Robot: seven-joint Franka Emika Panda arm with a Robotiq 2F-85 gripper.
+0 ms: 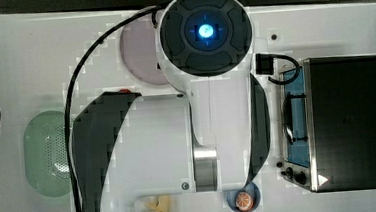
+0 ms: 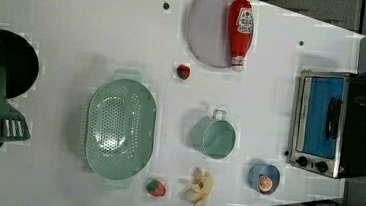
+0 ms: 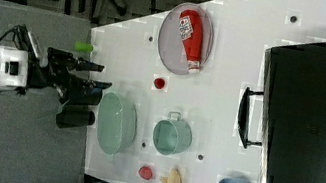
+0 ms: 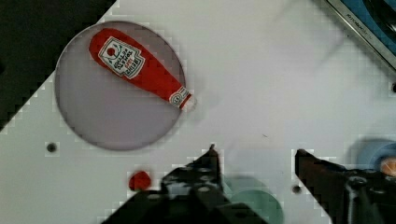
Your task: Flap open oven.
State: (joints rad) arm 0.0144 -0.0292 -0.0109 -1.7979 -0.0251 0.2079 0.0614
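In the left view the ketchup bottle lies on the plate; the oven sits far right.

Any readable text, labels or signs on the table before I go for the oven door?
Ketchup bottle: a white label with a red emblem and lines of print, too blurred to read.
Oven: a red and white triangle warning sign at its front corner, no words legible.
Oven frame, wrist view: a short line of print, too small to read.

White table holds oven at left view's right, colander, plate, pot, blue bowl.
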